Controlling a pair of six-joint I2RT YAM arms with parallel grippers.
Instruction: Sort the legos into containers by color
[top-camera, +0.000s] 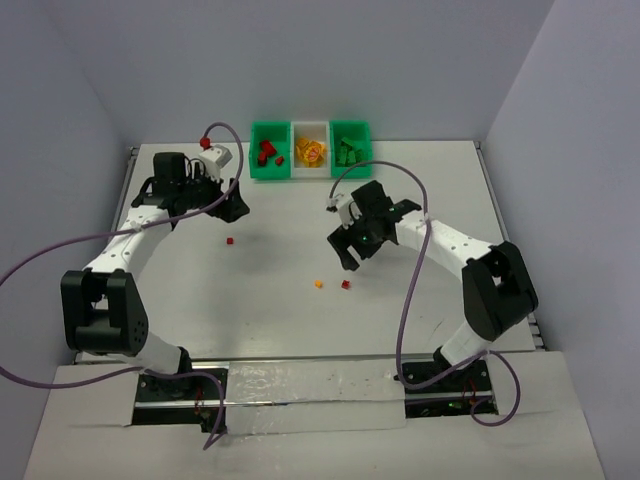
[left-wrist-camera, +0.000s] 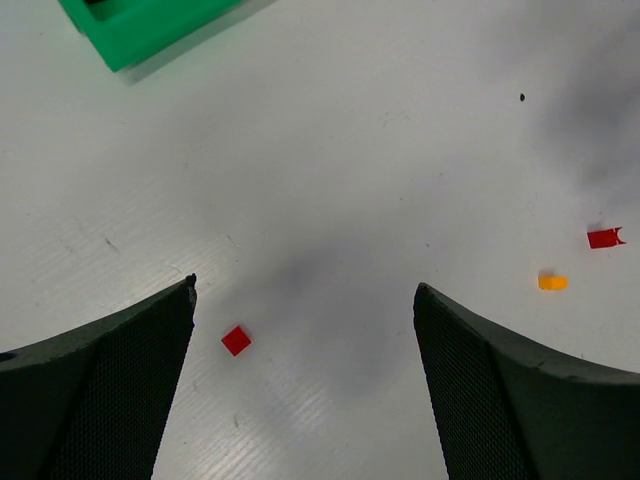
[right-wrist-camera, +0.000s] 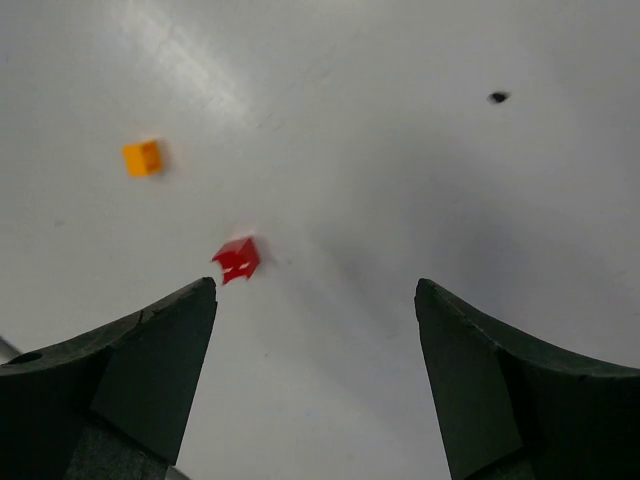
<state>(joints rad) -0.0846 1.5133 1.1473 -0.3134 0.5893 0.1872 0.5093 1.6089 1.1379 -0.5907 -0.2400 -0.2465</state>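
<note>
The left gripper (left-wrist-camera: 305, 300) hovered over the white table (left-wrist-camera: 400, 120) with its jaws spread wide and nothing between them. A flat red brick (left-wrist-camera: 236, 340) lay on the table just inside the finger at the left of the wrist view, not touching it.

The right gripper (right-wrist-camera: 315, 300) also hung open and empty. A second red brick (right-wrist-camera: 238, 259) lay just ahead of the finger at the left of its view, with an orange brick (right-wrist-camera: 142, 158) near it, farther out. These 3 loose bricks were the only ones visible outside the containers.

At the far edge of the table stood 3 joined bins. A green bin (top-camera: 265, 175) held red bricks, a white bin (top-camera: 311, 173) held yellow and orange ones, and another green bin (top-camera: 350, 173) held green ones.

The loose bricks looked tiny, hard, light and smooth, so each would probably skid or flip if nudged by 1 finger. The best hold appeared to be across 2 opposite flat sides, with the jaws centred over the brick and lowered to the tabletop before closing.
</note>
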